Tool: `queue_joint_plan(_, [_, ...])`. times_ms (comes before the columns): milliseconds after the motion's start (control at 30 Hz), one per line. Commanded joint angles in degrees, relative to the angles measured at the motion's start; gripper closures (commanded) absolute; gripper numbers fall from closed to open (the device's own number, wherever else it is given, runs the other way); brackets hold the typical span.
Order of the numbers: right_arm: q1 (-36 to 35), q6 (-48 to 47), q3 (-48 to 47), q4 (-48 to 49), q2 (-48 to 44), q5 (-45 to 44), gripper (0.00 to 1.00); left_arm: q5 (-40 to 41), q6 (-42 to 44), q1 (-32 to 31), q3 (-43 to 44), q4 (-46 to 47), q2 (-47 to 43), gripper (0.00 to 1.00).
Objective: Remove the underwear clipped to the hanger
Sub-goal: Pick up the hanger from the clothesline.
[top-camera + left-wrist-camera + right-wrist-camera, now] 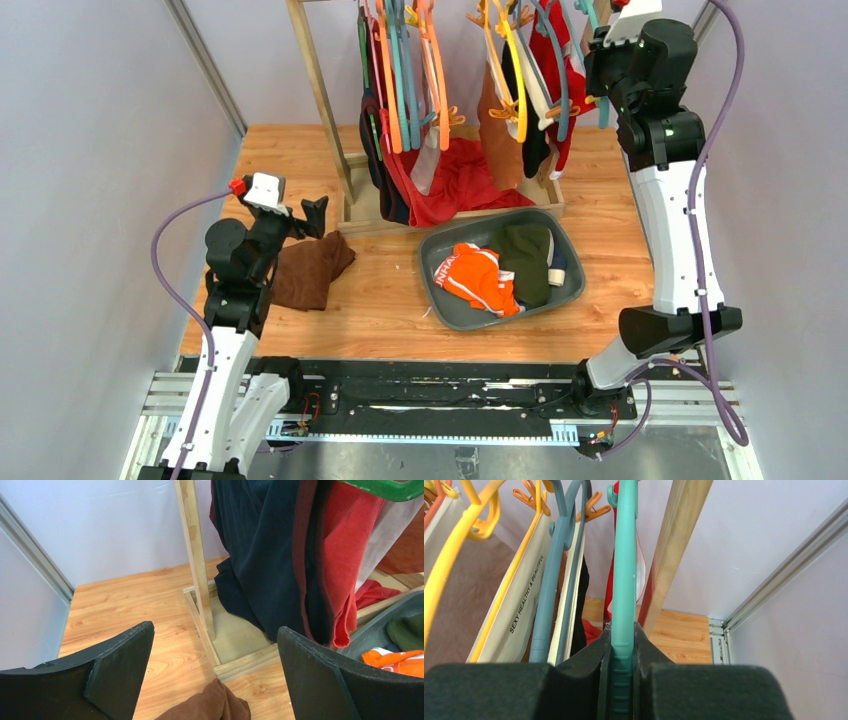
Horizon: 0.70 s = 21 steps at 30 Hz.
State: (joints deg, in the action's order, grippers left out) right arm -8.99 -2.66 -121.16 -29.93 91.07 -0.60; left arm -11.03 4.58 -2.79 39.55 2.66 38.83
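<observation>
Right gripper (623,650) is clenched on the teal hanger (625,580), one pad pressed to each side of its bar. The hanger's long axis runs straight up and away from my jaws, beside the post of the wooden rack (318,90). The underwear (570,100) hangs at the far right end of the rack. The red briefs (613,580) sit just behind this hanger's bar, and a pale pair with a printed waistband (519,600) is on the yellow hanger to the left. My judgement is that the right arm is the near one and that the briefs must come downward off their clips. Left gripper (215,630) is spread wide and holds nothing, high over the table by the brown cloth (310,268), well apart from the hangers. The grey bin (470,232) below the rack holds an orange garment (478,278) and a dark green garment (528,262).
</observation>
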Motion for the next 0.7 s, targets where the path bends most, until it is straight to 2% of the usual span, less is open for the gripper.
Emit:
queue_joint_plan(0, [-0.54,-1.20,-1.84,4.76,-3.29,-2.88,1.00,0.21,0.76,0.50,1.11,0.76,-1.03,0.02])
queue_joint_plan(167, [-0.56,-1.67,2.43,5.34,-7.72,-2.89,1.00,0.24,0.86,0.50,1.02,1.03,-1.42,0.02])
queue_joint_plan(400, [-0.57,-3.45,13.75,5.91,-17.67,-2.36,1.00,0.91,0.63,0.50,1.21,1.45,-2.00,0.02])
queue_joint_plan(667, [-0.53,-6.35,24.47,1.67,-28.19,-1.51,0.99,0.12,1.71,0.50,1.57,0.85,-2.39,0.02])
